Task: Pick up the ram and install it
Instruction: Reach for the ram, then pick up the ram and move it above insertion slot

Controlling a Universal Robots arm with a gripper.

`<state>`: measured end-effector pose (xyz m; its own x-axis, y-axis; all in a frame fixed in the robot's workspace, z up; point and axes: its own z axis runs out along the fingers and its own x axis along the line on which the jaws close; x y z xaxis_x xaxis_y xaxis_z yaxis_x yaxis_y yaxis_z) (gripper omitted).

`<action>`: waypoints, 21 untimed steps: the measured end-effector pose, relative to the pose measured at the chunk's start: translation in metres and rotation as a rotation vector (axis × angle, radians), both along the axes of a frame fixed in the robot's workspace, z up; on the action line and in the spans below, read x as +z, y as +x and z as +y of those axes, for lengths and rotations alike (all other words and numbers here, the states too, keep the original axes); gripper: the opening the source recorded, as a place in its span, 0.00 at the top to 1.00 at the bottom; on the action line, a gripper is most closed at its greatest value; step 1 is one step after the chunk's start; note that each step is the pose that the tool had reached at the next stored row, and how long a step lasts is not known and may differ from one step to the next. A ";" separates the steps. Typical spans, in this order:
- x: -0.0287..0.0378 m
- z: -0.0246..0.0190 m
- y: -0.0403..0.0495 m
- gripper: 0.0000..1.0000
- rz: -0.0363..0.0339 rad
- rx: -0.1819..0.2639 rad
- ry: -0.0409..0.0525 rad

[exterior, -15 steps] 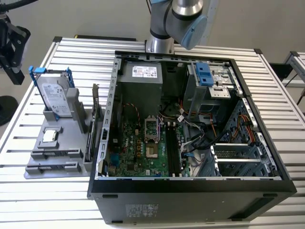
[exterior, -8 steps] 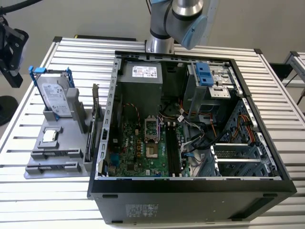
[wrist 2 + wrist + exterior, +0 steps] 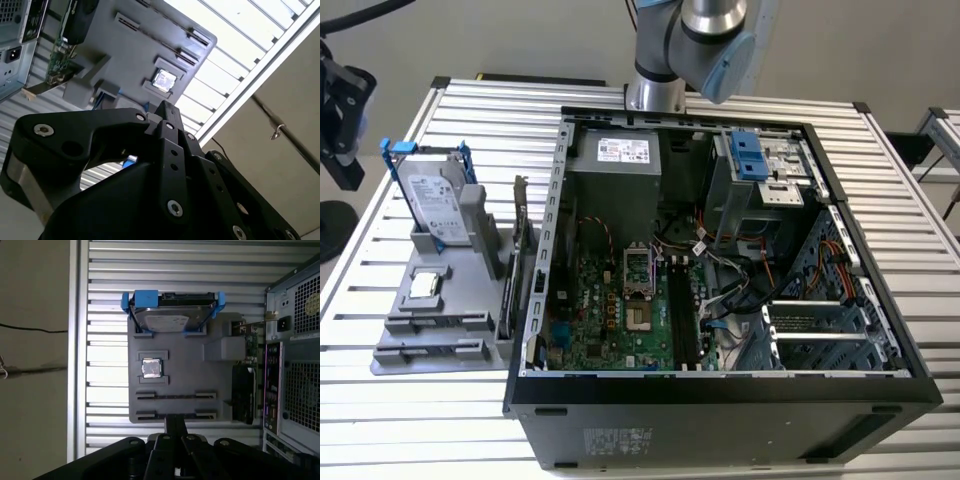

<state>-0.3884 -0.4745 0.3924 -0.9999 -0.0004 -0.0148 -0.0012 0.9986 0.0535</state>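
Observation:
The ram (image 3: pixel 175 395) shows as a narrow dark strip lying edge-on in a slot of the grey holder (image 3: pixel 185 365), which stands on the slatted table beside the open computer case (image 3: pixel 720 280). My gripper (image 3: pixel 175 424) hangs above the holder's end farthest from the hard drive, apart from the ram. In both wrist views its black fingertips (image 3: pixel 167 107) meet, with nothing between them. The motherboard's long memory slots (image 3: pixel 682 320) lie bare inside the case. A black part of my arm (image 3: pixel 338 110) sits at the exterior view's left edge.
The holder also carries a silver hard drive in a blue frame (image 3: pixel 172 315), a square processor chip (image 3: pixel 151 368) and an upright expansion card (image 3: pixel 243 390) on the side next to the case. Cables (image 3: pixel 740 290) and drive bays (image 3: pixel 760 170) crowd the case's right half.

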 end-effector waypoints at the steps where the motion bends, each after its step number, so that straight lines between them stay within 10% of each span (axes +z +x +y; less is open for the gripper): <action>1: 0.0000 -0.0008 0.0000 1.00 0.0001 0.000 0.0000; 21: 0.0000 -0.0163 0.0000 1.00 0.0024 0.000 0.0000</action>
